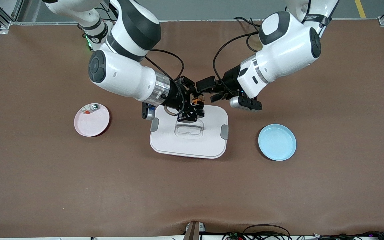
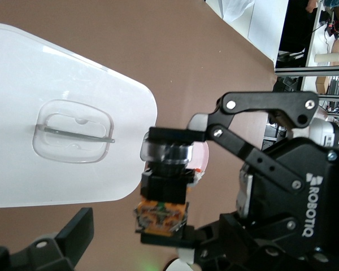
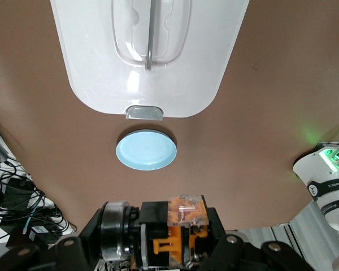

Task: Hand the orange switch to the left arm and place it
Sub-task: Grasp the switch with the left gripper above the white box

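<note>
The orange switch (image 1: 197, 99), a small black part with an orange end, hangs in the air over the rim of the white box (image 1: 178, 146). My right gripper (image 1: 196, 104) is shut on it, one finger pressing on each side. The right wrist view shows the switch (image 3: 172, 228) clamped in the right gripper (image 3: 170, 237), with the box (image 3: 90, 68) below it. My left gripper (image 1: 209, 90) is open and level with the switch, right beside it. In the left wrist view the switch (image 2: 164, 189) sits in the other arm's fingers, just ahead of my left fingers (image 2: 73, 237).
A pink plate (image 1: 93, 125) holding a small white piece (image 1: 90, 108) lies toward the right arm's end of the table. A blue plate (image 1: 277, 142) lies toward the left arm's end. The box has a clear handle (image 1: 188, 129) and grey side latches (image 1: 224, 131). Cables trail along the table's front edge.
</note>
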`<state>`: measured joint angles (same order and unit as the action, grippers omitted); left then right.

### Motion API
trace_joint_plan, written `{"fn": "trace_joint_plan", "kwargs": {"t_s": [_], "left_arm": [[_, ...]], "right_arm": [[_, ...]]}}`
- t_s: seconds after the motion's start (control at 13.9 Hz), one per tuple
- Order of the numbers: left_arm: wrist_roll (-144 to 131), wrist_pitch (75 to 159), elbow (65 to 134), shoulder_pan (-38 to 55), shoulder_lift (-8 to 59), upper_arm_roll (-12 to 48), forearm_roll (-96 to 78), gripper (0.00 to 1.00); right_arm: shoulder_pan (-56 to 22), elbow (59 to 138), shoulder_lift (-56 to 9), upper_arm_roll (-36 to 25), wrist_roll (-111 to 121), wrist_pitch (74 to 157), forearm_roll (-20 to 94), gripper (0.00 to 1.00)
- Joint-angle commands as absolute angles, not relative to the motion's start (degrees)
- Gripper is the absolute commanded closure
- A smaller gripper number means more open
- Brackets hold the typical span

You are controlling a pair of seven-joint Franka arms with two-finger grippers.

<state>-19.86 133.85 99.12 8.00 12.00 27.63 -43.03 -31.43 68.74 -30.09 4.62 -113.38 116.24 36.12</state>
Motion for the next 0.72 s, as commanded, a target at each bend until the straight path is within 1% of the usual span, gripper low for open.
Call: {"fn": "trace_joint_plan", "kwargs": {"t_s": [0.0,0.43,0.5,0.58,0.65], "left_arm": [[-19.42,134.47,96.77,8.17,13.97,27.86,-43.24,0.00],[-19.16,134.30,97.29,7.65,14.15,27.86,-43.15,0.00],[-19.16,134.21,97.29,7.56,14.15,27.86,-43.15,0.09],[-19.16,134.12,97.29,7.56,14.15,27.86,-43.15,0.32],[-19.25,134.12,97.29,7.47,14.06,27.95,-43.15,0.47]], "right_arm": [[-32.87,66.10,-31.20,4.31,-115.84,116.72,37.18,1.00],[-33.22,65.92,-31.20,4.31,-116.28,116.98,37.18,1.00],[-33.22,65.92,-31.20,4.31,-116.28,117.07,37.18,1.00],[-33.22,65.92,-31.20,4.31,-116.28,117.33,37.18,1.00],[-33.22,65.92,-31.20,4.31,-116.28,117.51,37.18,1.00]]}}
